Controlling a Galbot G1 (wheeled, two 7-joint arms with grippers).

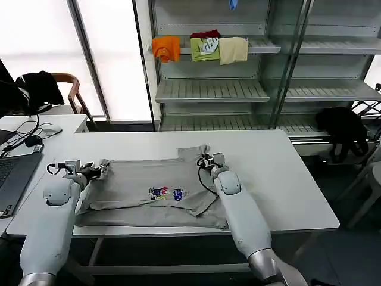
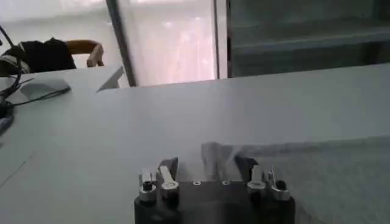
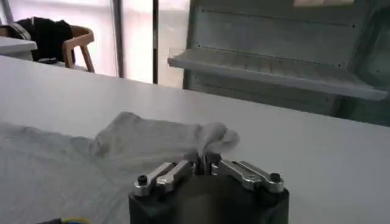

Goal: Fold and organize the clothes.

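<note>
A light grey short-sleeved shirt [image 1: 149, 187] lies spread on the white table [image 1: 280, 179], its small multicoloured print [image 1: 168, 193] facing up. My left gripper [image 1: 100, 168] is at the shirt's left edge. In the left wrist view it [image 2: 207, 164] stands open, with a raised fold of grey cloth [image 2: 213, 153] between its spread fingers. My right gripper [image 1: 205, 159] is at the shirt's far right corner. In the right wrist view it [image 3: 202, 159] is shut on a bunched sleeve of the shirt [image 3: 152, 137].
A laptop [image 1: 12, 173] and cables [image 1: 30, 137] lie at the table's left end. Behind stands a shelf unit [image 1: 208, 89] with orange, green and pale yellow folded garments [image 1: 199, 49]. A chair with black cloth [image 1: 38, 86] is at far left, a black garment [image 1: 342, 128] at right.
</note>
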